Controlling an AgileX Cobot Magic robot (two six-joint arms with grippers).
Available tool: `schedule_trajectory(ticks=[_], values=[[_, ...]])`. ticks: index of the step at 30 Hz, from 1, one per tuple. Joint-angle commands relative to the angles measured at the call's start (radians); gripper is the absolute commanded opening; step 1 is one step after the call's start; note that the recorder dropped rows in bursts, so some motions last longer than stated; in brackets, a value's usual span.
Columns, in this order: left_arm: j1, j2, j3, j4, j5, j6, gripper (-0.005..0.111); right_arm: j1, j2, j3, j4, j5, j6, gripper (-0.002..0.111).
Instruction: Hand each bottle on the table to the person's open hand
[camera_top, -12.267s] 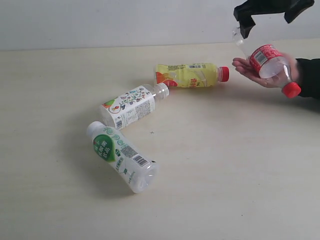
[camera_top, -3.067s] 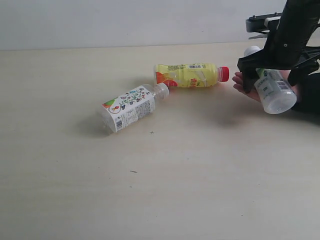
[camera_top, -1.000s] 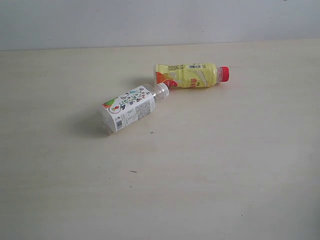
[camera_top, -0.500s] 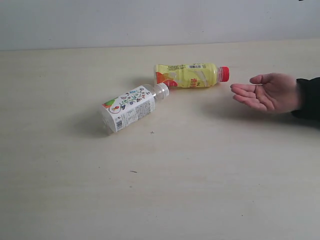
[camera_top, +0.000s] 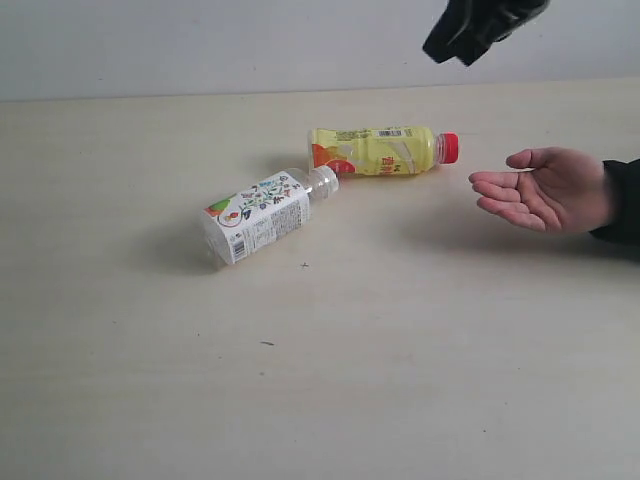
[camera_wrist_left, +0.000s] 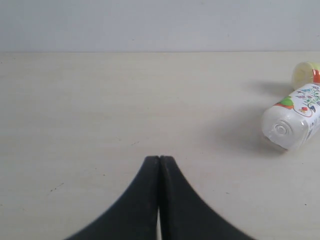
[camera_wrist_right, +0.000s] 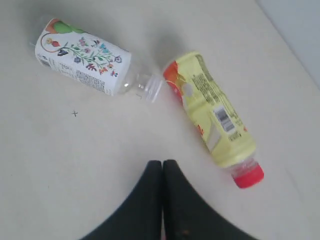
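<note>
Two bottles lie on their sides on the beige table (camera_top: 420, 360). The yellow-labelled bottle with red cap (camera_top: 382, 150) (camera_wrist_right: 212, 118) rests at the back middle, and the clear bottle with white pictured label (camera_top: 260, 215) (camera_wrist_right: 90, 57) (camera_wrist_left: 293, 118) lies left of it. The red-labelled and green-labelled bottles are out of view. A person's open hand (camera_top: 545, 188) waits palm up at the right. My right gripper (camera_top: 470, 30) (camera_wrist_right: 162, 162) hangs shut and empty above the yellow bottle's cap end. The left gripper (camera_wrist_left: 159, 158) is shut and empty, low over bare table.
A pale wall (camera_top: 200, 45) runs behind the table's far edge. The person's dark sleeve (camera_top: 622, 200) enters at the right edge. A few tiny dark specks (camera_top: 266, 343) dot the tabletop.
The green-labelled bottle went into the hand and left the scene. The empty hand has come back at the right, and my right gripper has reappeared at the top, moving left toward the bottles.
</note>
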Motion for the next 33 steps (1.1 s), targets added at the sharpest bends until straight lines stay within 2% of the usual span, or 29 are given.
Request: schedule_trajectory(ticks=[1,7,13,19,22,25,27,29,31,33], values=[[-0.006,-0.007,0.000,-0.001,-0.007,-0.005,0.000,0.101,0.116,-0.105,-0.134,0.024,-0.038,0.000],[-0.006,-0.007,0.000,-0.001,-0.007,-0.005,0.000,0.221,0.263,-0.249,-0.209,0.158,-0.215,0.000],[-0.006,-0.007,0.000,-0.001,-0.007,-0.005,0.000,0.312,0.352,-0.331,-0.209,0.171,-0.371,0.000],[-0.006,-0.007,0.000,-0.001,-0.007,-0.005,0.000,0.358,0.430,-0.401,-0.214,0.162,-0.419,0.000],[-0.006,-0.007,0.000,-0.001,-0.007,-0.005,0.000,0.369,0.461,-0.430,-0.233,0.151,-0.420,0.004],[-0.006,-0.007,0.000,-0.001,-0.007,-0.005,0.000,0.380,0.476,-0.435,-0.281,0.113,-0.438,0.020],[-0.006,-0.007,0.000,-0.001,-0.007,-0.005,0.000,0.380,0.484,-0.435,-0.276,0.097,-0.484,0.038],[-0.006,-0.007,0.000,-0.001,-0.007,-0.005,0.000,0.380,0.494,-0.435,-0.274,0.048,-0.490,0.062],[-0.006,-0.007,0.000,-0.001,-0.007,-0.005,0.000,0.380,0.503,-0.435,-0.266,0.002,-0.483,0.082],[-0.006,-0.007,0.000,-0.001,-0.007,-0.005,0.000,0.380,0.514,-0.435,-0.266,-0.057,-0.455,0.092]])
